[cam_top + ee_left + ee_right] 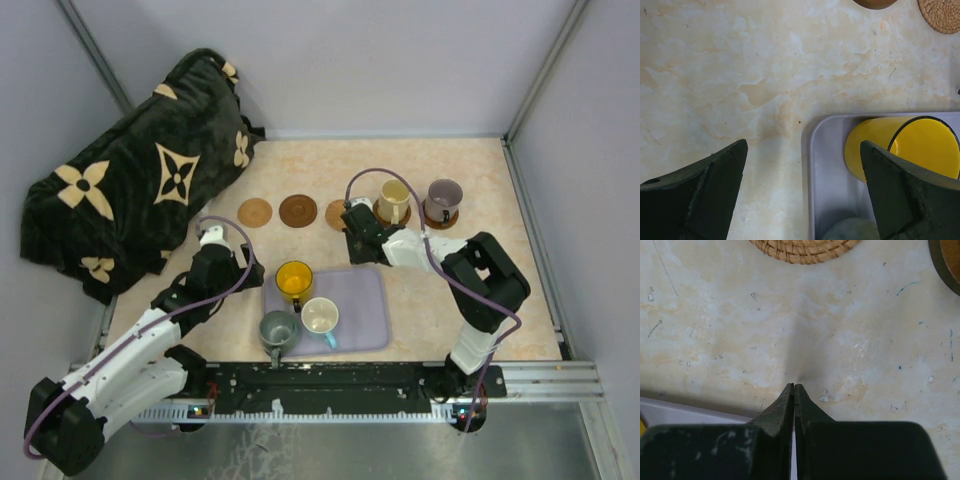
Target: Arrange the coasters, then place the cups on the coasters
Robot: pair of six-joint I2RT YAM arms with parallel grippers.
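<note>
Three bare coasters lie in a row: a light tan coaster (255, 212), a dark brown coaster (298, 210) and a woven tan coaster (335, 213) (805, 250). Right of them a cream cup (394, 200) and a purple-grey cup (443, 200) each stand on a coaster. A yellow cup (294, 280) (905, 145), a grey-green cup (277, 330) and a white cup with a blue handle (320, 317) stand on the lavender tray (365, 320). My right gripper (794, 386) is shut on nothing, just short of the woven coaster. My left gripper (803, 147) hangs open over the tray's far left corner, beside the yellow cup.
A black blanket with tan flower shapes (140, 180) is heaped at the back left. Grey walls and metal posts close in the table on three sides. The arm bases sit on a rail (340, 385) at the near edge.
</note>
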